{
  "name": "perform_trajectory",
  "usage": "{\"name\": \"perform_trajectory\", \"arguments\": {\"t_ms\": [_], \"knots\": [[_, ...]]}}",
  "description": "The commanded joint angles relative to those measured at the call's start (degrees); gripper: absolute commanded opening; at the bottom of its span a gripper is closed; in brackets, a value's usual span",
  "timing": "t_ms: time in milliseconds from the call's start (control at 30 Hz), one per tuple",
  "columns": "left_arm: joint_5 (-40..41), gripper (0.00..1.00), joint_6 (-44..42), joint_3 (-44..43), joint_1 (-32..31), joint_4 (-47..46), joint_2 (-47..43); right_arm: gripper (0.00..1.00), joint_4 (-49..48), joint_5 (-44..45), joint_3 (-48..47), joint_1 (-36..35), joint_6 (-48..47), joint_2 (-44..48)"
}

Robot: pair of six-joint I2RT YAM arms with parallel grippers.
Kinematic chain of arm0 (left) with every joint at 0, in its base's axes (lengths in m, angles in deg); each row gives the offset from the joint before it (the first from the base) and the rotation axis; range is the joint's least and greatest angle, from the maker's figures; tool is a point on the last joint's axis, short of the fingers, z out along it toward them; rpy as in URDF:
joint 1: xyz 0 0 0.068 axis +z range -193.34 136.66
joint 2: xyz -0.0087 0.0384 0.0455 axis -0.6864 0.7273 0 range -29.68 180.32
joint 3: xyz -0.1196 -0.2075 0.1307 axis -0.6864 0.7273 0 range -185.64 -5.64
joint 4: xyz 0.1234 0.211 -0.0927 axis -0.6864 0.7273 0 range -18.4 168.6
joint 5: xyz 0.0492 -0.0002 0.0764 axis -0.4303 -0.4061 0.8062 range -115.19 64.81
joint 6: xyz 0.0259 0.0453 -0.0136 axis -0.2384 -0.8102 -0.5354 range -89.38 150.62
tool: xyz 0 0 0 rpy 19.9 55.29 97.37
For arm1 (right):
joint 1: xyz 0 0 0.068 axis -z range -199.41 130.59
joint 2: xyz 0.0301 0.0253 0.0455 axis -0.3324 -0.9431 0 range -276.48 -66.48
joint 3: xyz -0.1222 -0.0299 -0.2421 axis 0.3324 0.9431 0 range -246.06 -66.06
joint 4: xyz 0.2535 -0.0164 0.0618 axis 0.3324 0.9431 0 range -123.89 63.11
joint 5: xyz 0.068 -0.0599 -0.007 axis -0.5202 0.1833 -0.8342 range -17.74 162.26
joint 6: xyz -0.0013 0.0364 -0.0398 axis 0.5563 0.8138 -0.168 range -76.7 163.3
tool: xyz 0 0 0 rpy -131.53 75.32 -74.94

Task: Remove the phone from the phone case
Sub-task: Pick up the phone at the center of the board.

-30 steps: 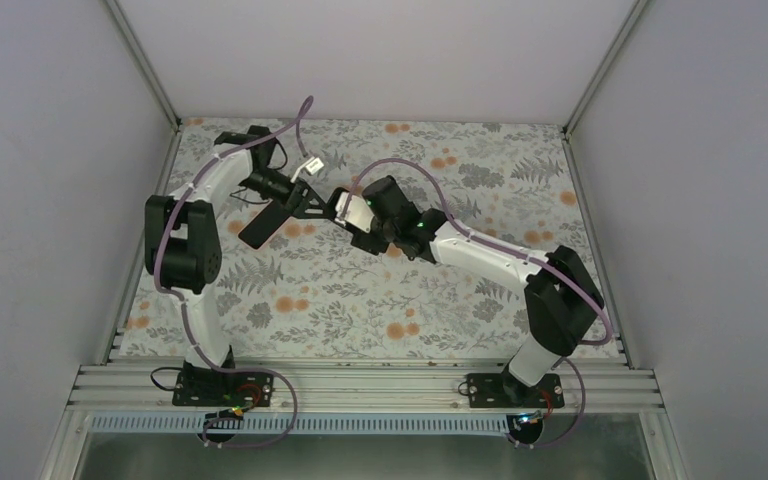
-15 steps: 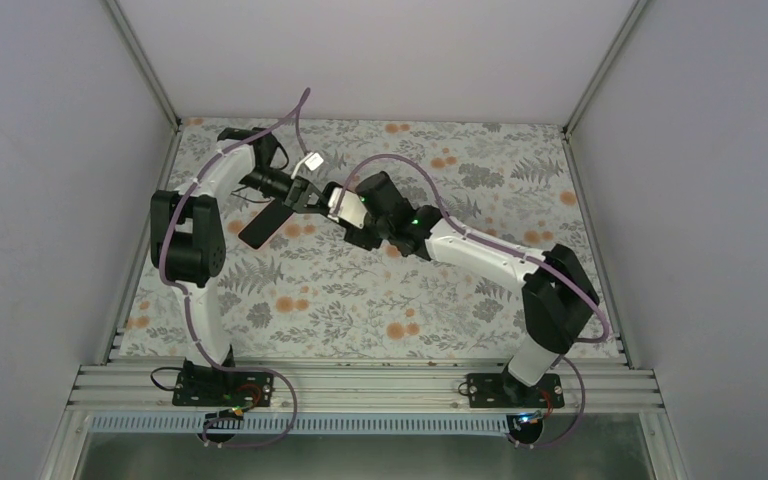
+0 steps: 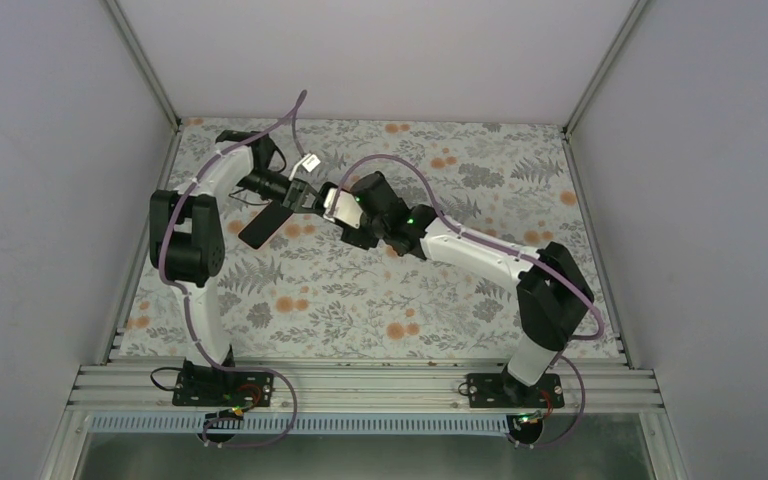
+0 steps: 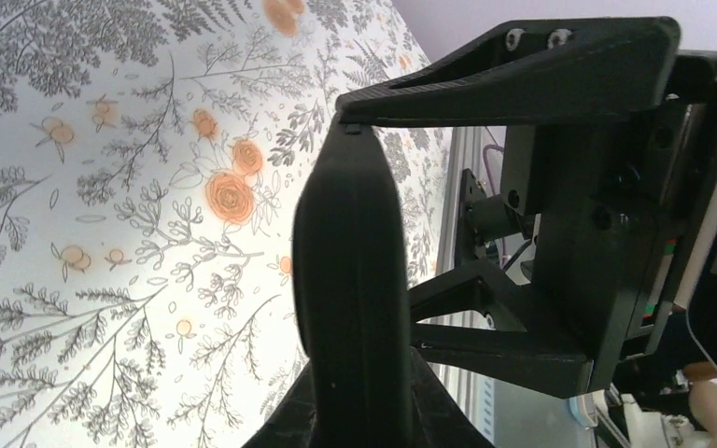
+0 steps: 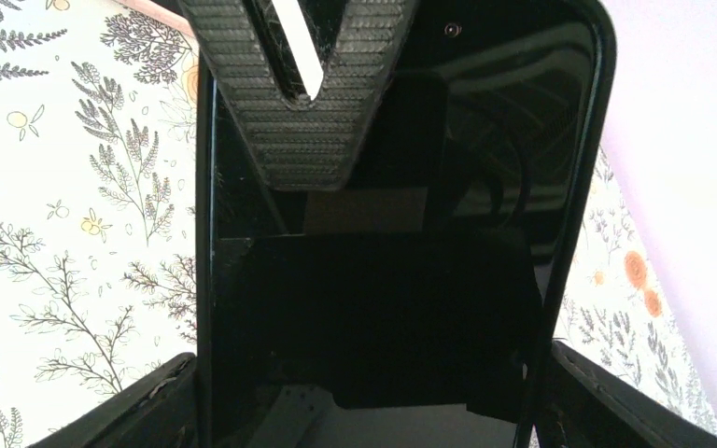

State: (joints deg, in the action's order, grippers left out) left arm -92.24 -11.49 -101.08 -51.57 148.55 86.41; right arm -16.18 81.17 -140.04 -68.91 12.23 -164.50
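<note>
The black phone in its phone case (image 3: 263, 227) is held tilted above the floral table. My right gripper (image 3: 322, 204) is shut across its width at the upper right end; in the right wrist view the dark screen (image 5: 383, 280) fills the space between my right gripper's (image 5: 369, 373) fingers. My left gripper (image 3: 303, 196) is shut on the opposite end, front to back. One ridged left finger (image 5: 303, 103) lies on the screen. In the left wrist view the case edge (image 4: 350, 280) stands edge-on in my left gripper (image 4: 355, 415), with the right fingers (image 4: 523, 75) beyond it.
The floral tablecloth (image 3: 360, 300) covers the whole work area. Grey walls and aluminium posts (image 3: 145, 65) close it in on three sides. The rail with the arm bases (image 3: 360, 385) runs along the near edge. Purple cables (image 3: 295, 115) loop above both arms.
My left gripper has closed on the phone's end, having stood open a second ago. The right arm has pushed slightly left toward it. The phone has barely shifted.
</note>
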Motion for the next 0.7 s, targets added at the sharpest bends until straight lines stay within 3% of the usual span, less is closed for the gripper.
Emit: {"name": "perform_trajectory", "arguments": {"t_ms": [0, 67, 133, 167, 267, 433, 500, 667], "knots": [[-2.4, 0.12, -1.0, 0.1, -0.4, 0.8, -1.2, 0.61, -2.5, 0.2, -2.9, -0.5, -0.4, 0.3], [-2.4, 0.08, -1.1, -0.1, -0.5, 0.9, -1.1, 0.73, -1.2, -1.0, -3.1, -0.6, -0.5, 0.5], [-1.9, 0.05, -1.3, -0.2, -0.6, 0.8, -1.4, 0.96, 2.0, -3.2, -3.8, -0.5, -1.5, 0.5], [-1.5, 0.04, -1.4, -0.3, -0.6, 0.8, -1.7, 0.99, 5.1, -4.3, -4.9, -0.5, -1.9, 0.2], [2.1, 0.02, -2.3, -0.4, -0.7, 0.9, -3.5, 1.00, 15.5, -14.7, -6.9, 2.0, -1.7, 1.9], [15.7, 0.02, -7.6, -1.0, -1.1, 0.8, -10.6, 1.00, 25.5, -28.7, -4.0, 7.9, -7.2, 10.6], [17.9, 0.02, -8.9, -0.8, -1.3, 0.8, -13.9, 1.00, 29.4, -33.1, -3.5, 10.3, -10.9, 12.1], [17.3, 0.02, -12.0, 1.5, -2.3, 0.8, -19.8, 0.99, 29.7, -38.1, -3.7, 16.4, -9.7, 12.0]]}}
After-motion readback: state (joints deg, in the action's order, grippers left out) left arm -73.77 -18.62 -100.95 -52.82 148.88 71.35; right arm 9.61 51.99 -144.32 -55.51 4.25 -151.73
